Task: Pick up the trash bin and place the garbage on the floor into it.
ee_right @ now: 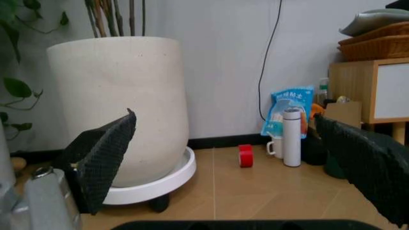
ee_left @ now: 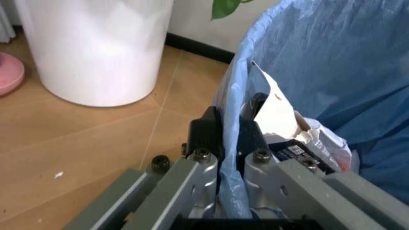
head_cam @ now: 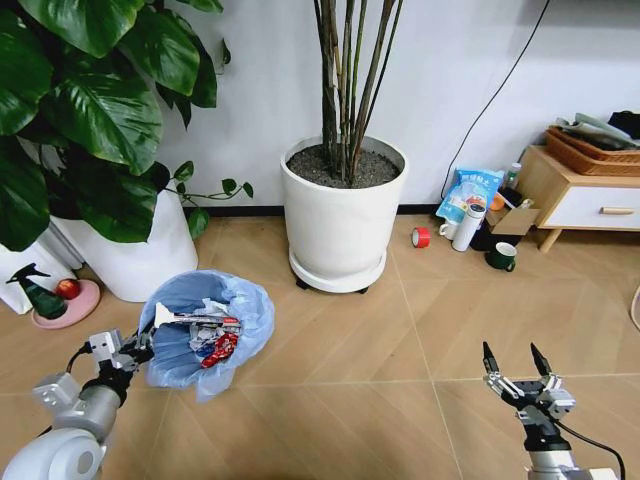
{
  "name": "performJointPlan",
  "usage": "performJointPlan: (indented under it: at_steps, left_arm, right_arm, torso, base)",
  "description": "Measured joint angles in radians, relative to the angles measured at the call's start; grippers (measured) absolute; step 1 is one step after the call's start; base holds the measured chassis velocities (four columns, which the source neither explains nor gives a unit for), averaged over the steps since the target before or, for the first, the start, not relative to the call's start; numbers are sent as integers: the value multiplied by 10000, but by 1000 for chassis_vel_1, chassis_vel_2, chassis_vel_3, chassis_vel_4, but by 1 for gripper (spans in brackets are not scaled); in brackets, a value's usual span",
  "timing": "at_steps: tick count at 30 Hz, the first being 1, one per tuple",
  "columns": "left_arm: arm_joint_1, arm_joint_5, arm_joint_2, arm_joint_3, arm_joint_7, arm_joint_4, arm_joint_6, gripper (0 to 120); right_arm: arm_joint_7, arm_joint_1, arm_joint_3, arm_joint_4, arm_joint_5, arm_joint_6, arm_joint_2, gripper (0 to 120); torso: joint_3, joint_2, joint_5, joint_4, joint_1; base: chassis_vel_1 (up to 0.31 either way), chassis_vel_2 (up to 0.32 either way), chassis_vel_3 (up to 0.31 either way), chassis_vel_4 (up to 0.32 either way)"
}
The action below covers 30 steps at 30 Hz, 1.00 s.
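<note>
Now left tool (ee_left: 230, 143) pinches trash bin (head_cam: 205, 330) rim (garbage (head_cam: 212, 338) inside).

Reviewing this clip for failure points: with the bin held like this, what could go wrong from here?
1. The left gripper pinches only the rim and thin bag of the trash bin, so the bag might tear or slip.
2. The garbage sits high near the rim; tilting the bin could spill it back onto the floor.
3. The white plant pot stands close behind the bin, so a swing could bump it.
</note>
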Motion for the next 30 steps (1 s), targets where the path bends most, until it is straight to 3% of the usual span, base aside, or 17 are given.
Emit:
performJointPlan:
  at_steps: [30]
  left_arm:
    - [63, 75, -95, 73, -100, -146, 19, 0]
  right_arm:
    - [-108, -90, -32, 0, 37, 155, -138, 100]
  torso:
    - [0, 0, 0, 0, 0]
  base:
    - [59, -25, -56, 27]
